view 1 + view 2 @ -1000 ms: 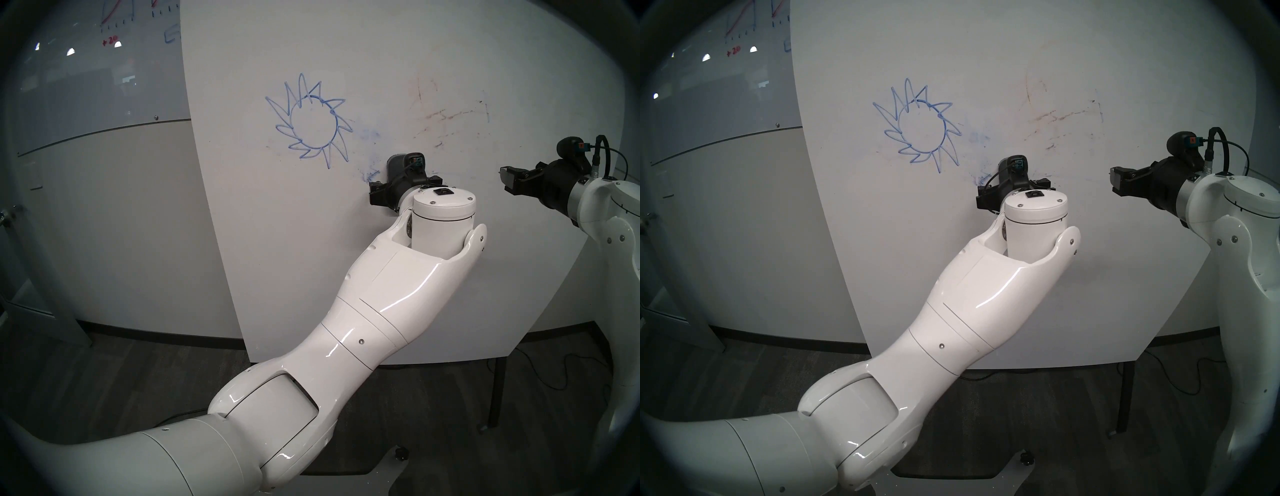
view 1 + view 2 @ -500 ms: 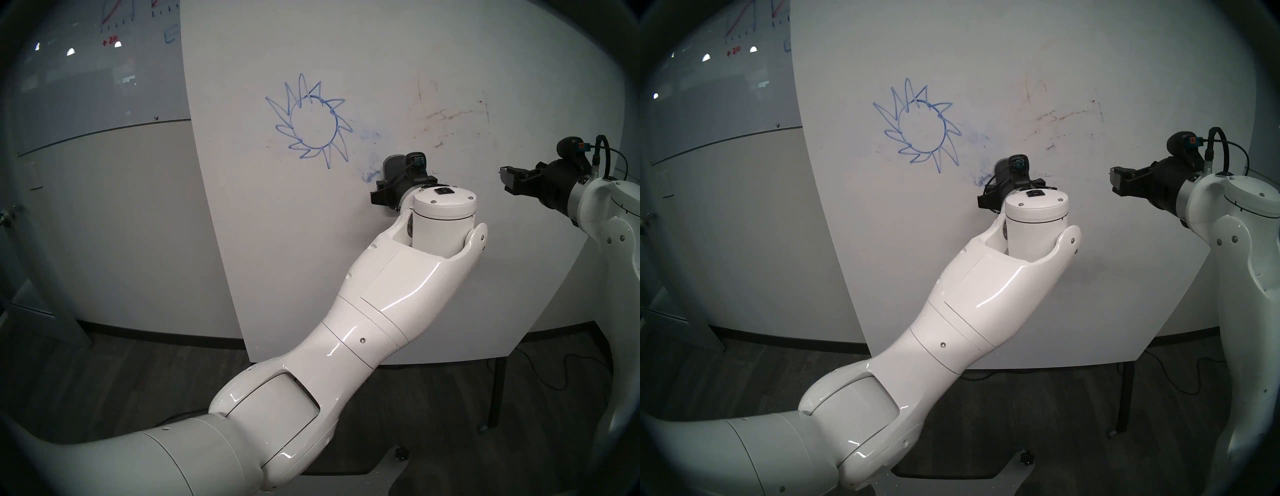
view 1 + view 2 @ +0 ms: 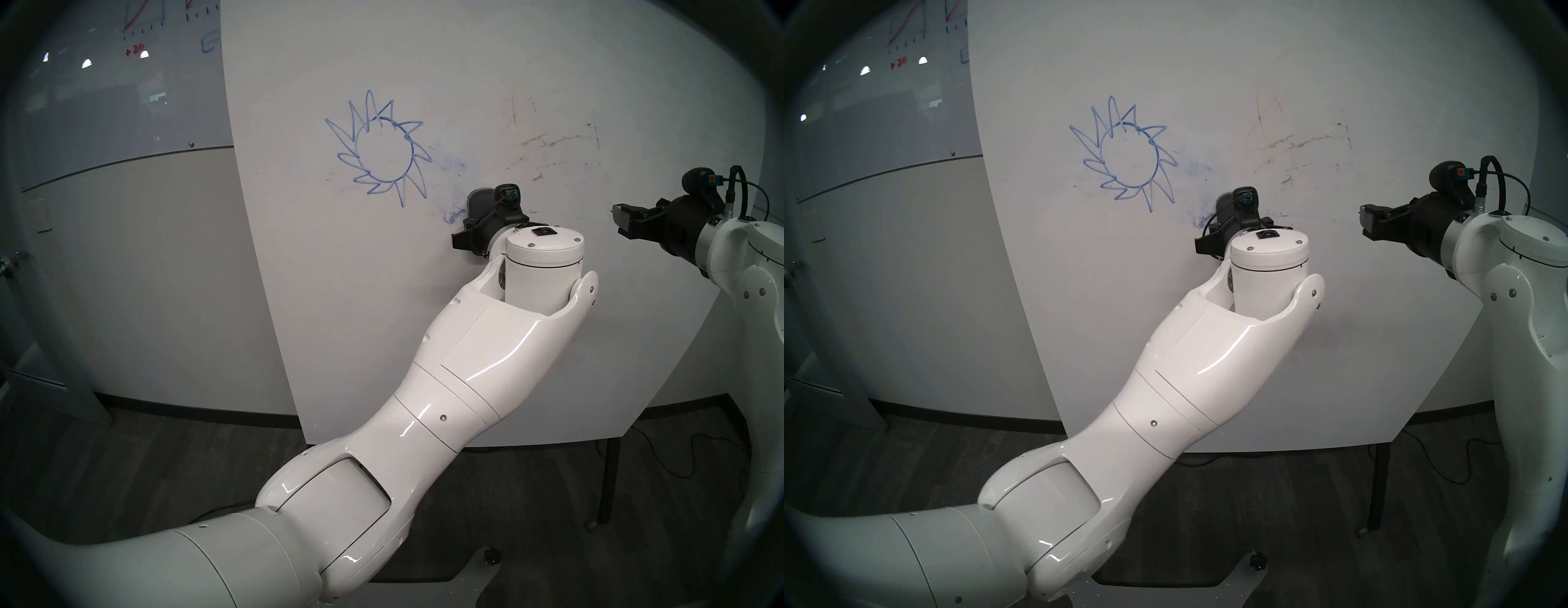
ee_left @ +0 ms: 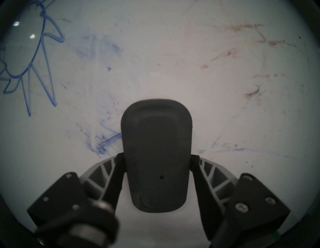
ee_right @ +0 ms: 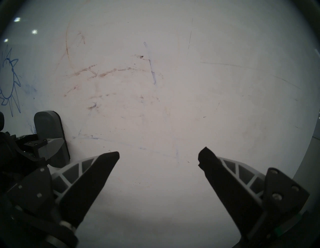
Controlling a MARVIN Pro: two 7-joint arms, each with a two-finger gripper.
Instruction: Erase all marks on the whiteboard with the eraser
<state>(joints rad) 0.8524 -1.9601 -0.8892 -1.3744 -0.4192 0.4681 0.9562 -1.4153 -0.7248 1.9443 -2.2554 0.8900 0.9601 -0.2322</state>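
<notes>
Reaching forward from the lower left of the head views, the left arm is pressing its left gripper (image 3: 475, 231) up to the whiteboard (image 3: 466, 63), and the dark grey eraser (image 3: 479, 201) is standing on end against the panel, its rounded top poking up above the black claw. The blue sun drawing (image 3: 382, 148) is sitting up and to the left of the eraser, with blue smudges (image 3: 452, 214) just beside the eraser's left edge and faint brownish streaks (image 3: 551, 142) up to the right. The right gripper (image 3: 621, 218) is hanging level, well apart from the eraser on the right side.

Looking through the left wrist camera, the eraser (image 4: 156, 154) is lying flat on the board between the 2 fingers (image 4: 117, 175), which are touching its long sides at about mid-length, so the claw is clamping the eraser.

Looking through the right wrist camera, the right gripper (image 5: 158, 157) is standing with its 2 fingers spread wide and nothing between them, short of the board. The eraser (image 5: 50, 136) is showing at the far left, flush on the board, with the left claw gripping its lower half.
</notes>
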